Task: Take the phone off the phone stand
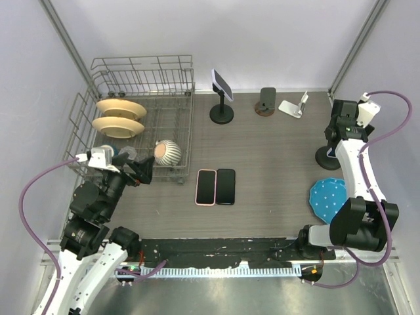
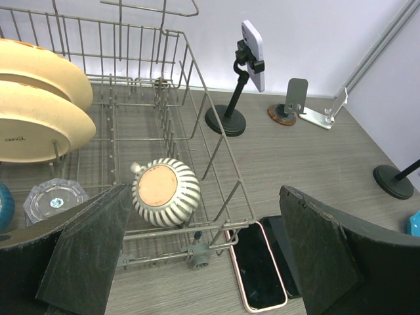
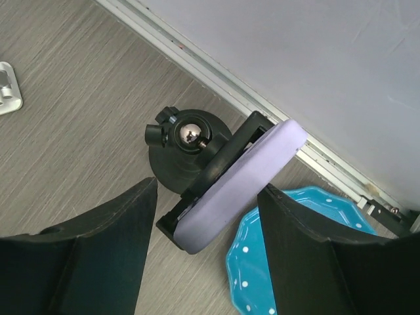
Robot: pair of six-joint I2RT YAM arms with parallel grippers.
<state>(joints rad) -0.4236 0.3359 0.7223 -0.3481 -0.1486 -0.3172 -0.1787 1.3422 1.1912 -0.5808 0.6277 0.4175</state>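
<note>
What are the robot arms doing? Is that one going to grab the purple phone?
The right claw is open and hangs over the purple phone, with one finger on each side. The phone is clipped in its black stand, next to a blue plate, so it has not been taken out yet. The left claw is open too and holds nothing, over by the dish rack. It looks like the right arm is getting ready to grab the phone.

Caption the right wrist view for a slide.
Open right hand lined up on the lilac phone clamped in its black stand, blue plate alongside.
</note>
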